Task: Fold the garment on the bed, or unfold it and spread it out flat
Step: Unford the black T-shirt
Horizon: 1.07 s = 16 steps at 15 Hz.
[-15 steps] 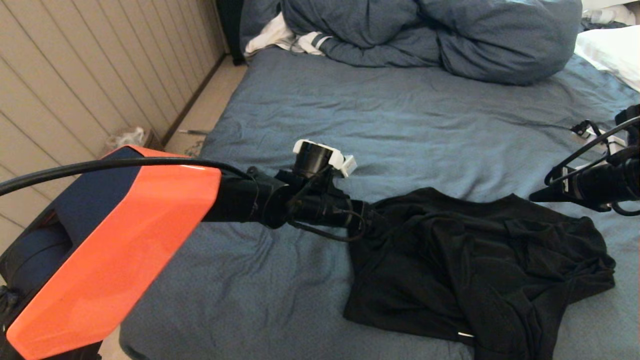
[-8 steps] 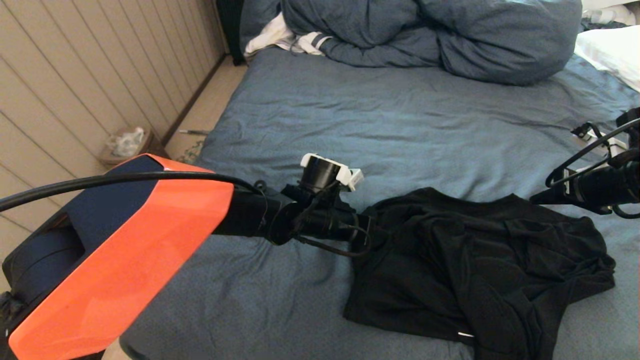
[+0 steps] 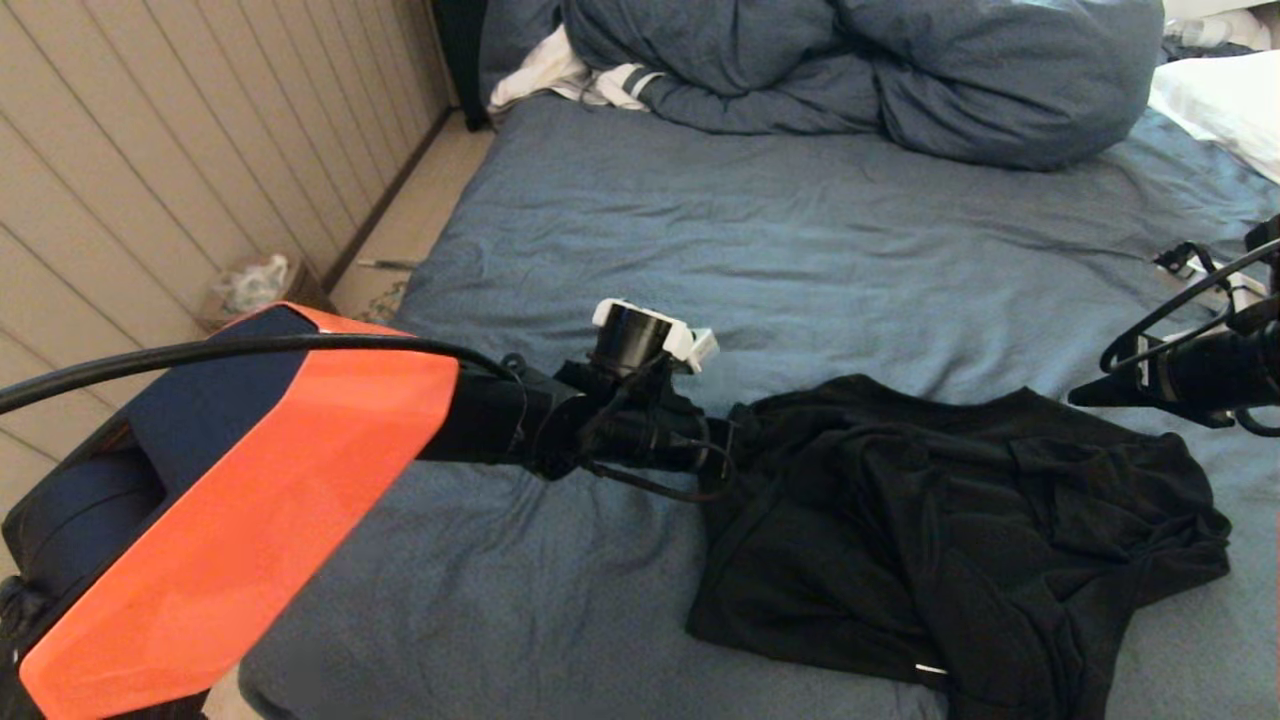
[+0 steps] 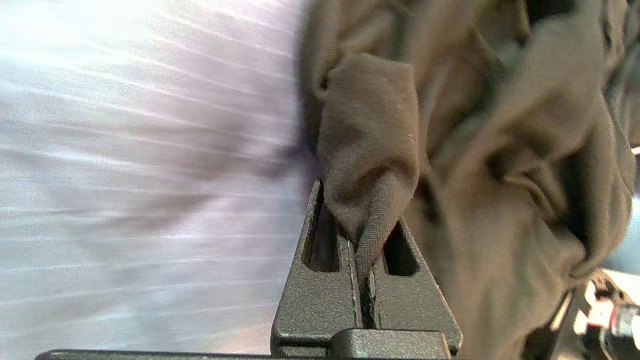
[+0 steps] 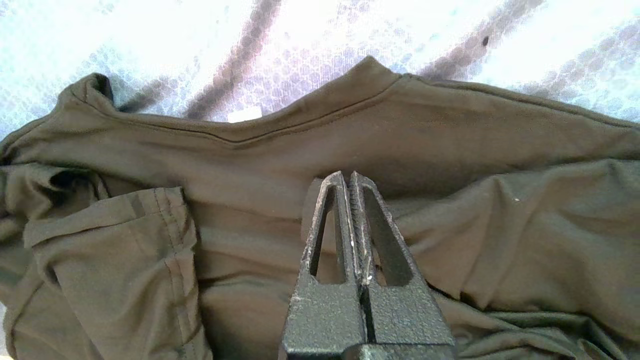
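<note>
Your left gripper (image 4: pixel 364 260) is closed on a fold of the shirt (image 3: pixel 950 520): the wrist view shows a pinch of black cloth clamped between the two fingers (image 4: pixel 320 295), with the rest of the fabric bunched just beyond the tips. From the head view, the gripper (image 3: pixel 722 445) meets the shirt at its left edge, low over the sheet, with the orange-cased arm (image 3: pixel 240 500) reaching in from the near left.

Your right gripper (image 5: pixel 350 200) is closed too, fingers pressed together with nothing between them. It hangs over the shirt near the collar (image 5: pixel 300 125), and whether the tips touch the cloth you can't tell. In the head view its arm (image 3: pixel 1190 370) comes in from the right edge, above the shirt's far right corner.

The shirt lies crumpled and partly folded over itself on the near right part of the bed (image 3: pixel 800 240), plain black side up. A blue duvet (image 3: pixel 860 70) is heaped at the far end, a white striped cloth (image 3: pixel 560 75) beside it, a pillow (image 3: pixel 1225 105) at far right.
</note>
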Tool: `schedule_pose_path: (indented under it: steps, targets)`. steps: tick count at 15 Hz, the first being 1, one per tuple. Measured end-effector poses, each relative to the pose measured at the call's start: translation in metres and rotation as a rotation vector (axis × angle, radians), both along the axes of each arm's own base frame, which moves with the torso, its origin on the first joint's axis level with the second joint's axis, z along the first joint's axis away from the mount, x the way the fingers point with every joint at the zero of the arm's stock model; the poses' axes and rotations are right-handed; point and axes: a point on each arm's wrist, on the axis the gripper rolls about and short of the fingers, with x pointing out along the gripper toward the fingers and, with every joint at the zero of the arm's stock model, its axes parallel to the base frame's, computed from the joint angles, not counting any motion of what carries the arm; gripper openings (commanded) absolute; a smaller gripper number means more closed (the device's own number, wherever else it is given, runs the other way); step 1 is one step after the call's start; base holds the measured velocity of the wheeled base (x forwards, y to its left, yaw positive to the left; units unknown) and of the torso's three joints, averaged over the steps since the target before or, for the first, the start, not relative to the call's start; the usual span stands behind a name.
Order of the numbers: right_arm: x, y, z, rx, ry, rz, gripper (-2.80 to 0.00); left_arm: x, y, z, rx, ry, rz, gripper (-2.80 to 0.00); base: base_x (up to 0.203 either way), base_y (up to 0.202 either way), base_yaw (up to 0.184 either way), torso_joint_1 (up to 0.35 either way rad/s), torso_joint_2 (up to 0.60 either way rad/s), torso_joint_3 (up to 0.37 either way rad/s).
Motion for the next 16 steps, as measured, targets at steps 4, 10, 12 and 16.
schedule_pose_path:
  steps: [4,10,12,16]
  targets:
    - [0.004,0.001,0.002,-0.014,-0.033,0.007,-2.8,0.035,0.053,0.021,-0.03,-0.032,0.135,-2.8,0.0,0.0,0.0,0.0,0.0,0.0]
    - [0.013,0.005,0.0,-0.015,-0.04,0.028,-2.8,0.077,0.163,0.046,-0.019,-0.082,0.364,-2.8,0.0,0.0,0.0,0.0,0.0,0.0]
    - [0.017,0.008,0.0,-0.019,-0.051,0.039,-2.8,0.088,0.198,0.049,-0.005,-0.097,0.436,-2.8,0.0,0.0,0.0,0.0,0.0,0.0]
    - [0.022,0.013,0.0,-0.018,-0.057,0.055,-2.8,0.103,0.251,0.052,-0.002,-0.119,0.525,-2.8,0.0,0.0,0.0,0.0,0.0,0.0]
